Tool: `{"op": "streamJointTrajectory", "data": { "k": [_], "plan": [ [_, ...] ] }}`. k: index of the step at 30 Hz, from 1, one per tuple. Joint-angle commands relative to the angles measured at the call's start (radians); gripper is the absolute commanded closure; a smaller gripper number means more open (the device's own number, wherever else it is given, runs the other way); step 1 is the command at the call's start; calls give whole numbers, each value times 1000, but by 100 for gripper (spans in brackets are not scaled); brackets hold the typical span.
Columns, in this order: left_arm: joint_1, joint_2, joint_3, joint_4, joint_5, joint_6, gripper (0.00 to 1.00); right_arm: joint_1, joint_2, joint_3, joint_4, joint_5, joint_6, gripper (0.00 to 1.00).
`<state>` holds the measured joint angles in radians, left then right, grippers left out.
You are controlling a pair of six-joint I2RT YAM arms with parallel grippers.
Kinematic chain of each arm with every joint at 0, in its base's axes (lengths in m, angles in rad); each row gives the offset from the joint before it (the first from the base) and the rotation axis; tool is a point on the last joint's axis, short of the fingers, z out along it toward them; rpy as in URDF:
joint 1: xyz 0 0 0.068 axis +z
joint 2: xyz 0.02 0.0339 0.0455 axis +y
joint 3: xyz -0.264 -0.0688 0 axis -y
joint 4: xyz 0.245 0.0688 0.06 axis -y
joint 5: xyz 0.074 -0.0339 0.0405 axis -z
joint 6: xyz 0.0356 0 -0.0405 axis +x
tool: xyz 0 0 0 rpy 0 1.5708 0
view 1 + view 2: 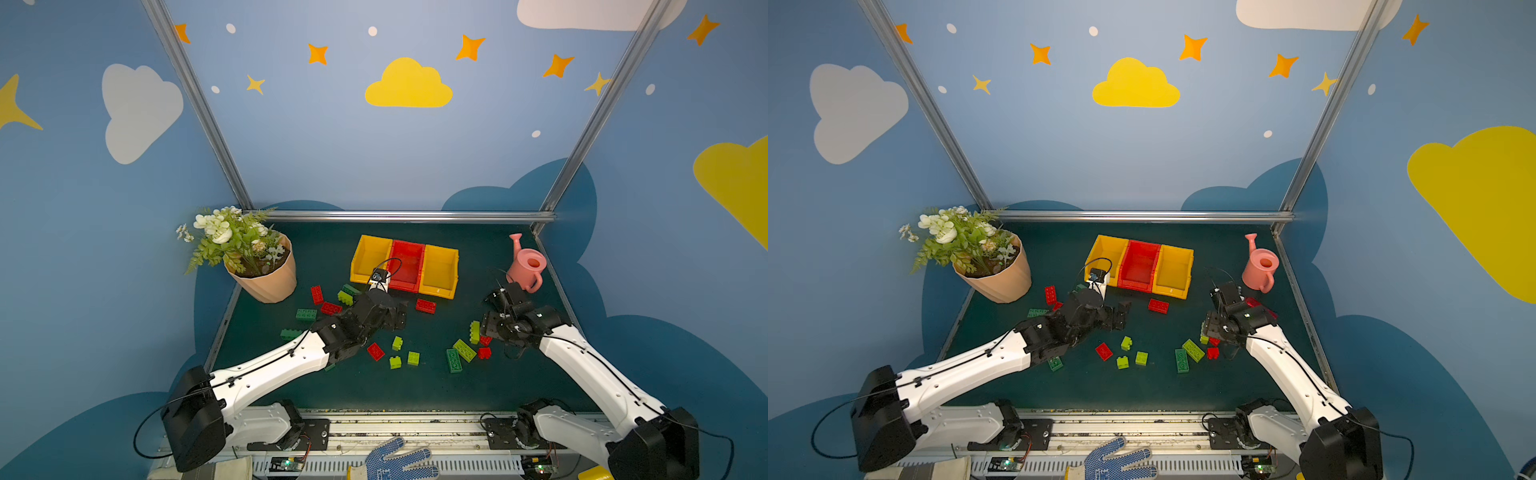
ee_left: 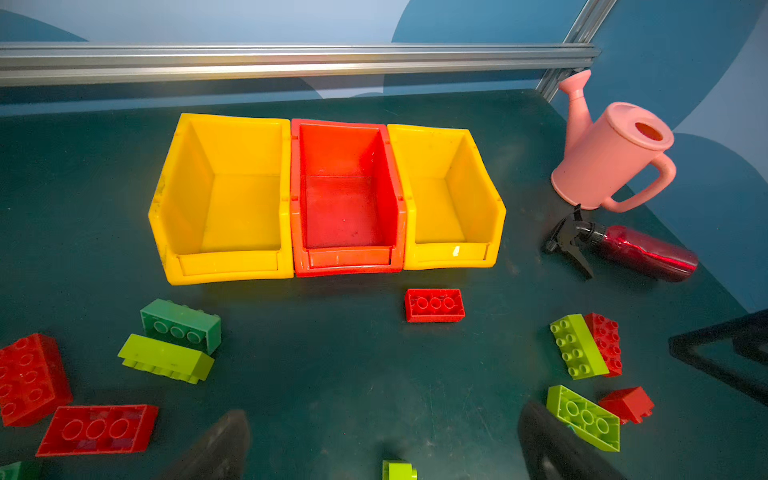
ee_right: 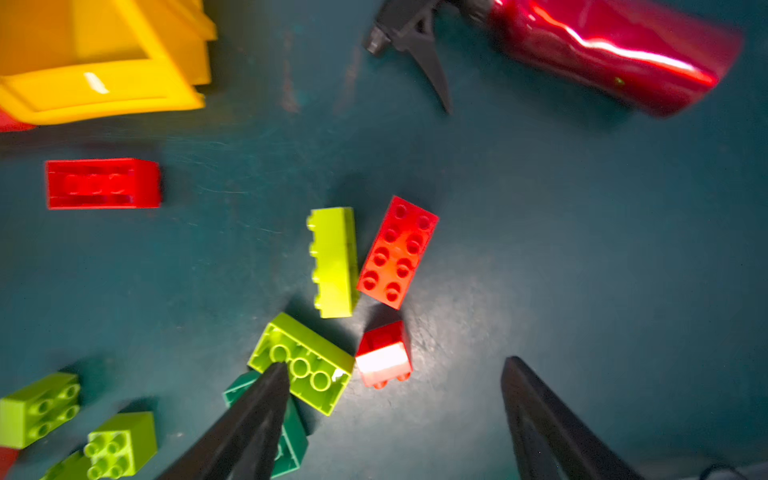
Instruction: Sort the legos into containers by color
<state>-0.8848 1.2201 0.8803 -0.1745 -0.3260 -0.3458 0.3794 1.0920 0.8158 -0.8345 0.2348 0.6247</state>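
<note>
The left gripper [image 2: 382, 413] is hovering, fingers wide and empty, before the empty containers [image 2: 178, 208]. The right gripper [image 3: 395, 365], fingers apart, is hovering above a small red lego [image 3: 382, 343] on the bench [image 3: 582, 249]. It should be centring itself and clearing the lime lego [image 3: 316, 357].

Tan flowerpot [image 1: 268, 280] with white flowers [image 1: 218, 228] and fern leaves, upright at the far left of the dark green mat [image 1: 374, 390]; pink watering can [image 1: 525, 266] upright at the far right; dark red spray bottle [image 2: 642, 251] on its side just beside it, black nozzle end nearest the can; blue-dotted glove [image 1: 395, 459] at the near edge; yellow cloud [image 1: 408, 85] on the blue back wall
</note>
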Motion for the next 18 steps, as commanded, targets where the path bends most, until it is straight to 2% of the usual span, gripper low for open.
{"op": "streamJointTrajectory", "data": {
  "k": [1, 7, 18],
  "plan": [
    [-5, -27, -12, -4, 7, -7, 0, -41, 6, -10, -22, 0, 68, 27],
    [-5, -26, -5, -2, 17, 14, 0, -145, 103, -3, 28, -89, 93, 32],
    [-4, 28, 30, 5, 22, 59, 0, -175, 273, 33, 82, -173, 86, 34]
  ]
}}
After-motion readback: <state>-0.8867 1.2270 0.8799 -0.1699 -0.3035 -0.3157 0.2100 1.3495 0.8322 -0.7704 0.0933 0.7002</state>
